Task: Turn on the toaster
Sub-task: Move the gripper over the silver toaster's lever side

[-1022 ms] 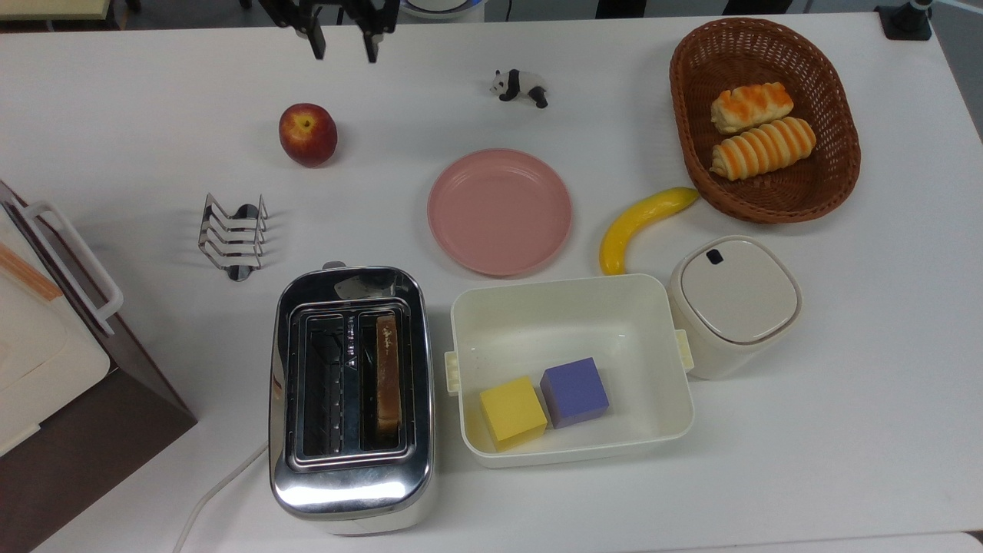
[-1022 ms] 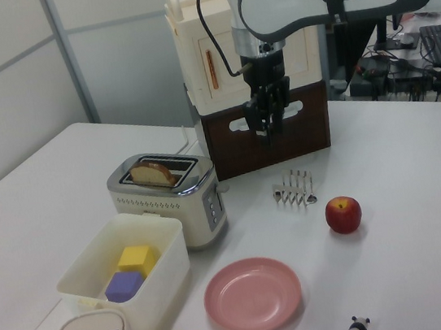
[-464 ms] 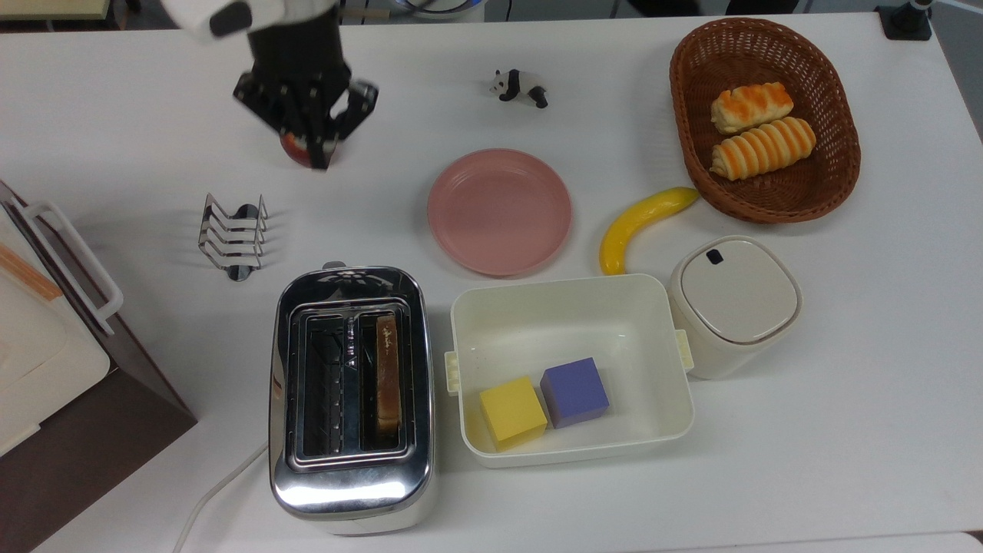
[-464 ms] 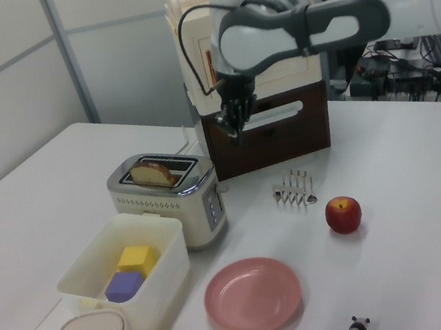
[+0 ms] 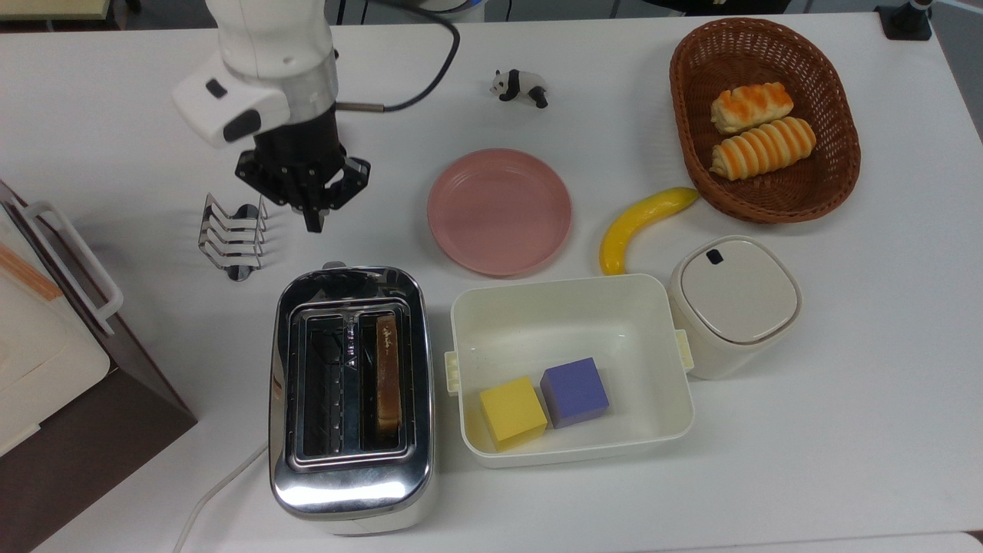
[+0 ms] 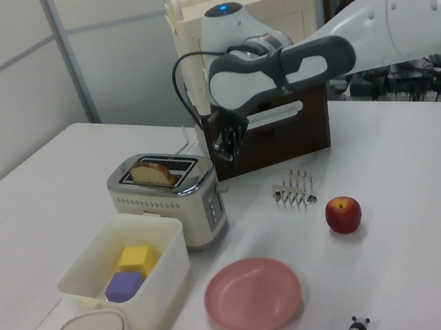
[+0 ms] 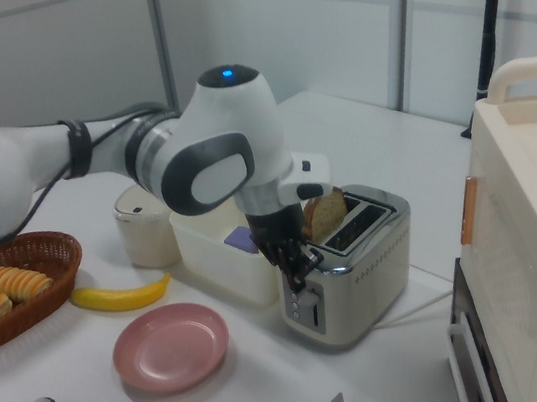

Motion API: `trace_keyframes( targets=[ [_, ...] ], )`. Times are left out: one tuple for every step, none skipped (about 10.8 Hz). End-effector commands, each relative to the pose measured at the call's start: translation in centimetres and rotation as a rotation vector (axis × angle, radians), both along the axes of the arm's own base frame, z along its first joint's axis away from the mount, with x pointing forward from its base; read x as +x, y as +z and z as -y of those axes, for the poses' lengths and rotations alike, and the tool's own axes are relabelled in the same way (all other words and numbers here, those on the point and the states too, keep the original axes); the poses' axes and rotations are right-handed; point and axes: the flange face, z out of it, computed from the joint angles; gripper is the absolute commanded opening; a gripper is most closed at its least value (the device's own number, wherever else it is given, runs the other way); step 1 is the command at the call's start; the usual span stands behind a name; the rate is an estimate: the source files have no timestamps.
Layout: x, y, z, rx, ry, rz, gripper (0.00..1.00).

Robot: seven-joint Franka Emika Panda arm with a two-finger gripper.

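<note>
The chrome two-slot toaster (image 5: pixel 351 461) stands at the near edge of the table in the top view, with a slice of toast (image 5: pixel 388 376) in its right slot. Its small lever (image 5: pixel 334 266) sticks out of the far end. My gripper (image 5: pixel 313 221) points down with its fingers together and nothing between them, a short way beyond that end. In the left view the gripper (image 6: pixel 223 156) hangs just right of the toaster (image 6: pixel 167 197) and above the lever (image 6: pixel 222 188). In the right view the gripper (image 7: pixel 299 264) is close in front of the toaster's (image 7: pixel 364 271) control end.
A wire toast rack (image 5: pixel 233 234) stands just left of the gripper in the top view, a pink plate (image 5: pixel 499 211) to its right. Beside the toaster is a white bin (image 5: pixel 568 290) holding two cubes. A box appliance (image 5: pixel 46 330) fills the left edge. An apple (image 6: pixel 343 214) lies behind the rack.
The arm has come from the table's far edge over the apple toward the toaster's lever end. Its fingers, apart a second ago, are now together.
</note>
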Motion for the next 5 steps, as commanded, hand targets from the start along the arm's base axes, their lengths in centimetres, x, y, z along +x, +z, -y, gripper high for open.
trace_keyframes(
  targets=[
    [1.8,-2.9,-0.2,-0.011,0.033,0.024,0.0],
    [2.4,-3.9,-0.3,-0.016,0.031,0.038,0.0],
    [2.8,-4.9,-0.4,-0.02,0.031,0.045,0.0],
    [3.2,-6.0,-0.7,-0.025,0.036,0.046,0.0],
    [3.4,-7.0,-0.9,-0.027,0.041,0.04,0.0]
  ],
)
